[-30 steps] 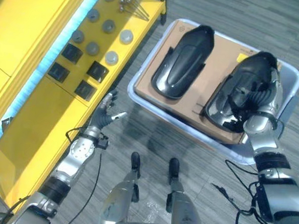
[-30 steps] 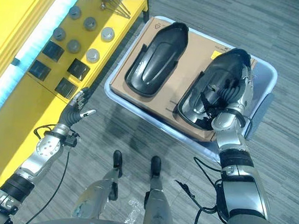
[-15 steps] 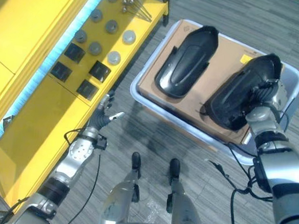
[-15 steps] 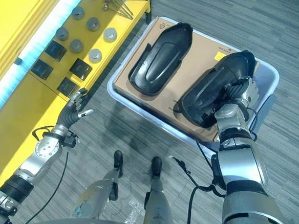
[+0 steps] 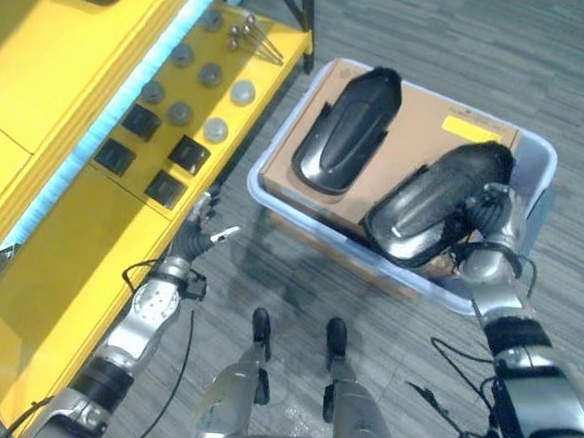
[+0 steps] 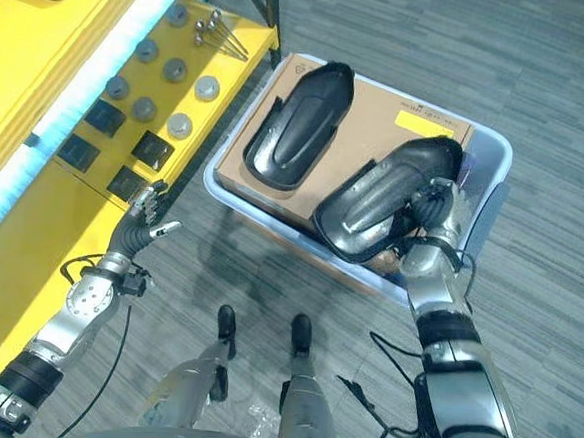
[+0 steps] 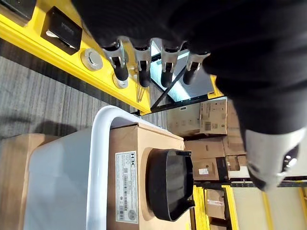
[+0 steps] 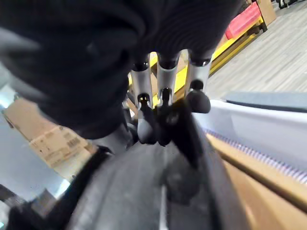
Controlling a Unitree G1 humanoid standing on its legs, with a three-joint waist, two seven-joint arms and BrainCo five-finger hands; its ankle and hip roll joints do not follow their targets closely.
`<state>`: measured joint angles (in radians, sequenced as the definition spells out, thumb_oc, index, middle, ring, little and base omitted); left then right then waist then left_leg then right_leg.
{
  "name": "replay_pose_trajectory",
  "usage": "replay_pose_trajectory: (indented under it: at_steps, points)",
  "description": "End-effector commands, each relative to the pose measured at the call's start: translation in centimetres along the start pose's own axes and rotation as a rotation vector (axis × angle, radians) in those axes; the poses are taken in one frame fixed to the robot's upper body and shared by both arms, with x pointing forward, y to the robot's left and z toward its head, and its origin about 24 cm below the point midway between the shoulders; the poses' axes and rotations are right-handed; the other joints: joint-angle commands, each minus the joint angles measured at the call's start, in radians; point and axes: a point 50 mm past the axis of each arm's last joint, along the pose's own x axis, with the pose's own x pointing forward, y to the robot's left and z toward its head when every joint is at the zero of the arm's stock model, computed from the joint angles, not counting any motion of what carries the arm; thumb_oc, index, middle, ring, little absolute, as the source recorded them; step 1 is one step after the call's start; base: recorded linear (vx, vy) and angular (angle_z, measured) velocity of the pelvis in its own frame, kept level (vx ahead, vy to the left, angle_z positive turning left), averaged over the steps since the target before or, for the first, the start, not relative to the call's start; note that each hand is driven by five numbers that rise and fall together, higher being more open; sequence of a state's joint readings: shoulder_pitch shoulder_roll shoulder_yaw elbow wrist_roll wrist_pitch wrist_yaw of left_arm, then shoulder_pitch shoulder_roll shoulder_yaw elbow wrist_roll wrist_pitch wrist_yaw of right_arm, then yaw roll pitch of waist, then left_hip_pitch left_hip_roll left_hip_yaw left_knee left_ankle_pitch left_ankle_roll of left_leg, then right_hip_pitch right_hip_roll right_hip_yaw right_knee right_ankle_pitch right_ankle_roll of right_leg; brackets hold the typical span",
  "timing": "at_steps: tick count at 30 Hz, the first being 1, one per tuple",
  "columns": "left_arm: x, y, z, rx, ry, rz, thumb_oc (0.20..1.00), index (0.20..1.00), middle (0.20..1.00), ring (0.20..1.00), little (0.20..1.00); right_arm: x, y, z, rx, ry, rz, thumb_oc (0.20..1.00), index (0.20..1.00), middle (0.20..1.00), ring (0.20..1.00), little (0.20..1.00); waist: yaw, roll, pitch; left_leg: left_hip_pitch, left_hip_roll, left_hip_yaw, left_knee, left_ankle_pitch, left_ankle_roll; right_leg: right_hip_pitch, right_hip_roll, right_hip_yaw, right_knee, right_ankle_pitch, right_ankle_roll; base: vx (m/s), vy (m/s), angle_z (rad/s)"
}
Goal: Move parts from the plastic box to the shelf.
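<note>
A yellow label (image 5: pixel 472 128) and a white printed sticker (image 7: pixel 123 187) marked the brown cardboard (image 5: pixel 432 114) in the plastic box (image 6: pixel 492 153); the print was too small to read. The right hand (image 6: pixel 431 205) had its fingers curled round the near black part (image 6: pixel 378 198), now tipped up off the cardboard, where a second earlier it lay flat. The far black part (image 5: pixel 345 130) stayed in the box. The left hand (image 5: pixel 202 233) hung with fingers loosely apart beside the yellow shelf (image 5: pixel 66 223).

Glossy black plastic parts (image 5: pixel 436 202) lie on matt brown cardboard (image 5: pixel 419 118) in a smooth plastic box (image 5: pixel 540 156).
</note>
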<state>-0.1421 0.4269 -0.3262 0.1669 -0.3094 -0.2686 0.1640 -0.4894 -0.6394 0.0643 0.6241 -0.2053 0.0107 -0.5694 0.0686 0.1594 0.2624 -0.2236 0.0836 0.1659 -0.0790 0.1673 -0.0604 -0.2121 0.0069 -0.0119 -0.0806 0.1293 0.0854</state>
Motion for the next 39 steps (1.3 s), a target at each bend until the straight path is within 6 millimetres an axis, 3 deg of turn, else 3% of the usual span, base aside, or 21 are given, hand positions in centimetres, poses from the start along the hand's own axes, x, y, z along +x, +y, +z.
replay_pose_trajectory:
  at_steps: [1,9,12,14,15,16,25,35,39]
  points:
    - [0.3,0.7,1.4,0.017,-0.08,0.002,1.0,1.0,1.0,1.0,1.0,0.9,-3.2,1.0,-0.046,-0.127,-0.133,0.2,0.2,0.2,0.2,0.2,0.008,-0.04,-0.078,0.137,0.0,0.053,0.035,-0.243,-0.055,0.043,-0.023,-0.017,0.066,-0.198,0.147,0.06,-0.057,0.04]
    - [-0.2,1.3,1.4,0.085,-0.073,-0.012,1.0,1.0,1.0,1.0,1.0,-0.1,-6.2,2.2,-0.12,-0.296,-0.208,0.2,0.2,0.2,0.2,0.2,-0.005,-0.07,-0.143,0.26,0.011,0.055,0.031,-0.274,-0.058,0.169,-0.016,-0.022,0.061,-0.233,0.14,0.06,-0.053,0.03]
    - [-0.1,1.1,1.5,0.101,-0.077,-0.027,1.0,1.0,1.0,1.0,1.0,-0.2,-6.4,2.1,-0.131,-0.302,-0.196,0.2,0.2,0.2,0.2,0.2,-0.005,-0.079,-0.153,0.282,0.014,0.054,0.031,-0.278,-0.059,0.191,-0.014,-0.024,0.063,-0.238,0.137,0.0,-0.023,0.02]
    - [0.3,0.9,1.7,0.095,-0.082,-0.035,1.0,1.0,1.0,1.0,1.0,-0.6,-4.8,1.2,-0.091,-0.24,-0.084,0.2,0.2,0.2,0.2,0.2,-0.005,-0.096,-0.165,0.301,0.018,0.056,0.032,-0.28,-0.061,0.206,-0.01,-0.02,0.069,-0.239,0.132,-0.01,-0.036,0.01]
    - [0.2,1.0,1.6,0.092,-0.076,-0.032,1.0,1.0,1.0,1.0,1.0,-0.9,-4.3,0.8,-0.082,-0.22,-0.055,0.649,0.649,0.649,0.649,0.649,-0.002,-0.1,-0.167,0.307,0.018,0.056,0.032,-0.281,-0.06,0.21,-0.008,-0.02,0.071,-0.239,0.13,-0.02,-0.05,-0.02]
    - [0.1,0.9,1.6,0.083,-0.071,-0.028,1.0,1.0,1.0,1.0,1.0,-1.5,-3.7,0.2,-0.062,-0.188,-0.023,1.0,1.0,1.0,1.0,1.0,0.001,-0.103,-0.168,0.31,0.02,0.058,0.033,-0.281,-0.059,0.215,-0.005,-0.017,0.072,-0.241,0.127,0.0,-0.035,-0.02]
    - [-1.3,0.3,0.2,0.068,-0.005,-0.052,1.0,1.0,1.0,1.0,1.0,-2.9,-0.1,-2.0,0.038,-0.022,0.063,1.0,1.0,1.0,1.0,1.0,0.029,-0.097,-0.161,0.31,0.025,0.071,0.023,-0.271,-0.054,0.219,0.005,-0.01,0.048,-0.221,0.122,-0.01,-0.004,-0.06]
    - [-1.6,0.3,0.1,0.068,-0.002,-0.061,1.0,1.0,1.0,1.0,1.0,-2.3,1.4,-2.2,0.07,0.056,0.095,1.0,1.0,1.0,1.0,1.0,0.049,-0.069,-0.129,0.235,0.012,0.049,0.02,-0.252,-0.052,0.154,-0.01,-0.028,0.043,-0.197,0.136,-0.04,0.006,0.08]
    - [-1.4,0.0,0.4,0.037,-0.014,-0.062,1.0,1.0,1.0,1.0,1.0,-2.2,1.8,-3.4,0.016,0.122,0.081,1.0,1.0,1.0,1.0,1.0,0.055,-0.05,-0.123,0.202,0.003,0.039,0.018,-0.239,-0.054,0.119,-0.019,-0.039,0.044,-0.188,0.141,0.0,0.023,0.11]
